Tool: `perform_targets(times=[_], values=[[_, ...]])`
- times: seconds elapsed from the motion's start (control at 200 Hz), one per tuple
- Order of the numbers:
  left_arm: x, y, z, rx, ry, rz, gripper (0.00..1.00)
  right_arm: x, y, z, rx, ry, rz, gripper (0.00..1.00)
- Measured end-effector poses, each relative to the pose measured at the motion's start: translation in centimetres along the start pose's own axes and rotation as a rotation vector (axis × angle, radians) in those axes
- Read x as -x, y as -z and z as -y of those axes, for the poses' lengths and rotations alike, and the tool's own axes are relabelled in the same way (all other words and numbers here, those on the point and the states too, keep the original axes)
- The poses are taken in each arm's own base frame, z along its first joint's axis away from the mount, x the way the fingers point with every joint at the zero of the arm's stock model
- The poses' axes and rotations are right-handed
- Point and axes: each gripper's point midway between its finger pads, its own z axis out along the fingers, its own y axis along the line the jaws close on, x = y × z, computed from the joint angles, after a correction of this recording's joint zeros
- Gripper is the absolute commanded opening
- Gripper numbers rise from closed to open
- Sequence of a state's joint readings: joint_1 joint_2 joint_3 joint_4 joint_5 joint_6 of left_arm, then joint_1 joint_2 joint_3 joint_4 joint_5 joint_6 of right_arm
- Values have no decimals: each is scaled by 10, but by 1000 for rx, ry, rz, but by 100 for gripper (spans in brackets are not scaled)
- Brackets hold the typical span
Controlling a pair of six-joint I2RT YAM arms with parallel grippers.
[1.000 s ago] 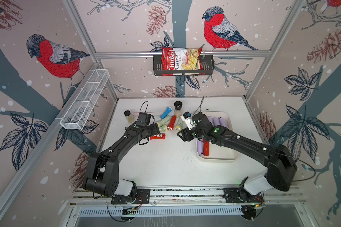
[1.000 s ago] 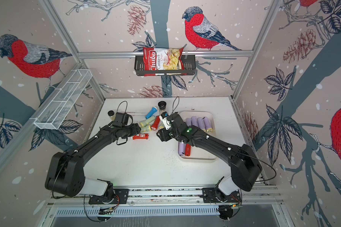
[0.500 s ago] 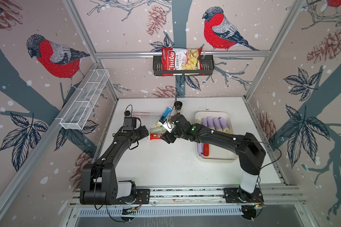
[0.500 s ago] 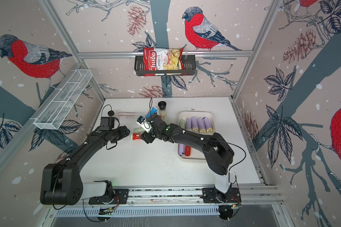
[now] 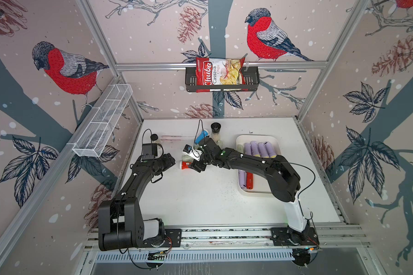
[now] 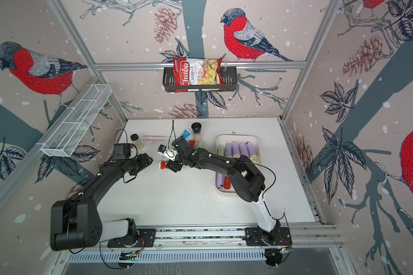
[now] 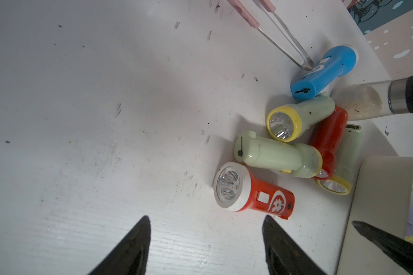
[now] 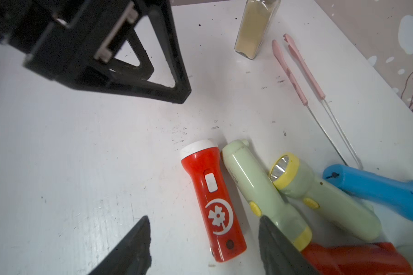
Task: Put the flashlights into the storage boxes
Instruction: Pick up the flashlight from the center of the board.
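Observation:
A loose pile of flashlights lies at the back middle of the table: a red one with a white head (image 5: 186, 164) (image 6: 163, 164), pale green ones (image 7: 277, 157) (image 8: 260, 197) and a blue one (image 5: 199, 137). My right gripper (image 5: 197, 166) (image 8: 203, 219) is open. It hangs low over the tail of the red flashlight (image 8: 212, 197), one finger beside a pale green one. My left gripper (image 5: 169, 160) (image 7: 206, 219) is open and empty, just left of the pile. The cream storage box (image 5: 255, 137) (image 6: 236, 137) at the right holds several lilac flashlights (image 5: 260, 148) and a red one (image 5: 249, 181).
Two black-capped spice jars (image 5: 215, 131) (image 5: 155, 139) and pink-handled tongs (image 5: 174, 137) lie by the pile. A white wire-mesh basket (image 5: 100, 123) hangs on the left wall. A black basket with a chips bag (image 5: 221, 76) hangs on the back wall.
My right arm has swung left from the storage box to the pile and its jaws have widened a little. My left gripper has drawn back left off the pile.

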State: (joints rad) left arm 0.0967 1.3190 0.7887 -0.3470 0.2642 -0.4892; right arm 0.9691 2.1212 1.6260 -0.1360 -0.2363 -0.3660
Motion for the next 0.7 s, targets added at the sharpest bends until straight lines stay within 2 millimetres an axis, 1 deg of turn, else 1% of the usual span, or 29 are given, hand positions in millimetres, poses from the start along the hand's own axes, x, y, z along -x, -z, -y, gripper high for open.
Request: perform_targets(times=[0.245,0.475,0.695], values=[[5,0,-4,-7,13,0,73,-8,-17,-8,49,78,-9,72],[12,2,-5,-6,10,11,73,-11,-40,2,51,122,-19,73],[14,4,-6,-6,11,18,74,-28,-54,7,54,133,-67,74]])
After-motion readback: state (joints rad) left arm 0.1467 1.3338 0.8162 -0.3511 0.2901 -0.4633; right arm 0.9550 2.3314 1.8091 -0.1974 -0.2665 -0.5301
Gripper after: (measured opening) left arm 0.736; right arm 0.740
